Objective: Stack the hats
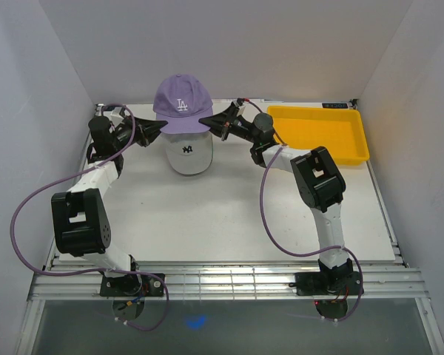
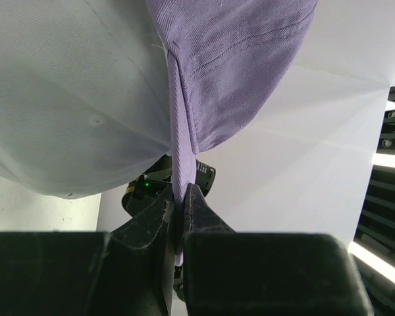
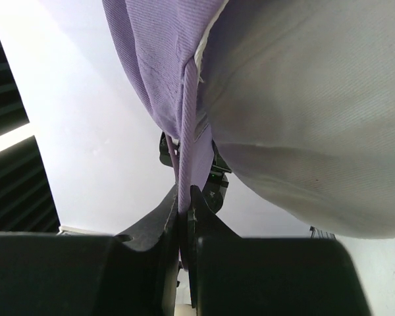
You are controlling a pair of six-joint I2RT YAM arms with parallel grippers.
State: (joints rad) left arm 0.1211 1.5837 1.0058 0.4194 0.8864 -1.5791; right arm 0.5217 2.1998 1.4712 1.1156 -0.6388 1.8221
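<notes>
While both arms reached toward the middle of the surface's (image 1: 207, 214) far edge, the purple cap (image 1: 182, 100) with its white "LA" logo hung between them. It was over the crown of the white cap (image 1: 187, 154), whose brim pointed toward the near edge. The left gripper (image 2: 181, 191) was clamped on the purple cap's left rim, pressing the thin fabric between its fingers. The right gripper (image 3: 184, 194) pinched the right rim likewise. Whether the two caps touched could not be told. A yellow tray (image 1: 318, 111) sat in the far right corner, well apart.
</notes>
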